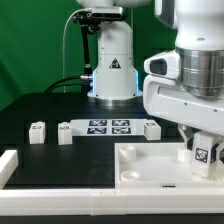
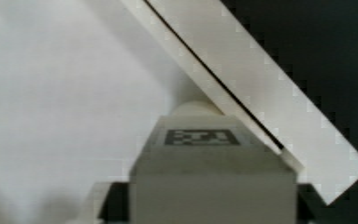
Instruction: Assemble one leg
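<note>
Jaws clamped on the leg [image 1: 203, 152], held upright at the white board's [image 1: 150, 170] corner; contact unclear. Spare legs [image 1: 38, 130] and marker board [image 1: 108, 127] lie beyond the white board on the worktop [image 1: 60, 105].

Green fabric backdrop [image 1: 40, 45] covered whole rear of scene, vertical folds faint. Black matte desk [image 1: 45, 105] stretched in front of it. Light was soft, even.

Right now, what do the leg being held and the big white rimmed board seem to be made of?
The leg looks like matte white plastic: smooth faces, a printed black-and-white tag. The rimmed board is probably the same hard white plastic, with a crisp raised rim; painted wood cannot be ruled out.
</note>
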`<act>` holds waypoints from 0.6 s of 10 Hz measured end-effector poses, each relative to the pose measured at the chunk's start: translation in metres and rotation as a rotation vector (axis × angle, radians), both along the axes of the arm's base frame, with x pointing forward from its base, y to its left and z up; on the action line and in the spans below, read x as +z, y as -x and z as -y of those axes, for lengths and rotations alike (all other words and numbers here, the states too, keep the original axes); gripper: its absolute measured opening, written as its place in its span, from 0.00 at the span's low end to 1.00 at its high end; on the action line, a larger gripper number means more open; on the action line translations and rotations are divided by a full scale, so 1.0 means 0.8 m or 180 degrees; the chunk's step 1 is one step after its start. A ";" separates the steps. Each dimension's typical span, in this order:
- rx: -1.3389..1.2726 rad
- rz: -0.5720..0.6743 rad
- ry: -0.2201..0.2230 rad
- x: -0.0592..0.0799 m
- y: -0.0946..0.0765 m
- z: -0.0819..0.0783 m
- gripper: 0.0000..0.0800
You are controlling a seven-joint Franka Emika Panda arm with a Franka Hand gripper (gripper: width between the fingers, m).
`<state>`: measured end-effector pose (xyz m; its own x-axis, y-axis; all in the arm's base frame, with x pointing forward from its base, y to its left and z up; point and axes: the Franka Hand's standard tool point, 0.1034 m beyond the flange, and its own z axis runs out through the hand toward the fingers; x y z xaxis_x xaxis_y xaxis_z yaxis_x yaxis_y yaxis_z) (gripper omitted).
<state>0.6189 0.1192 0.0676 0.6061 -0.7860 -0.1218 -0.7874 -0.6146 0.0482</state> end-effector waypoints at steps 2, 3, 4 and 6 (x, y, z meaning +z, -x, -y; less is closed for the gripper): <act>-0.0056 -0.0005 -0.0003 0.000 0.000 -0.001 0.46; 0.0012 -0.0001 -0.0011 0.000 0.000 -0.001 0.63; 0.0019 -0.0001 -0.0013 0.000 0.001 -0.002 0.63; 0.0627 0.0043 -0.0079 0.001 0.002 -0.007 0.80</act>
